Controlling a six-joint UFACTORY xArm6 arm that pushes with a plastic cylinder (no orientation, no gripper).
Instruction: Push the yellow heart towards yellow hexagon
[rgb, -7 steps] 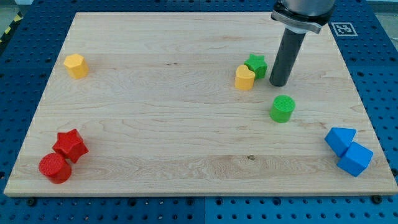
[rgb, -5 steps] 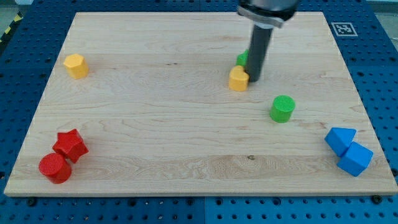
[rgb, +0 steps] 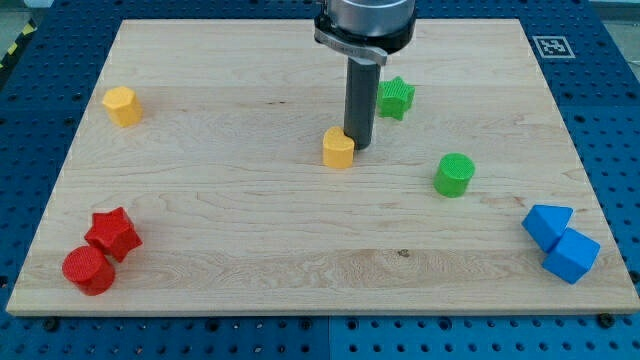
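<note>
Yellow heart: small block near the board's middle, slightly toward the view's top and right of centre. Orientation of its point and long axis cannot be made out at this size.

My tip: lower end of the dark rod, set against the heart's right side, apparently touching it. No jaws on this arm, so nothing opens, closes or clamps.

Yellow hexagon: near the view's left edge, upper part of the board, well apart from the heart.

Green star: just right of the rod, toward the view's top, apart from the heart.

Green cylinder: right of the heart and lower, standing alone.

Red star and red cylinder: paired at the lower left corner, close together, possibly touching.

Blue blocks: two at the lower right, an upper wedge-like one and a lower cube-like one, touching each other.

Wooden board: pale, rectangular, lying on a blue perforated table. Containers: none in view; every block rests directly on the board.
</note>
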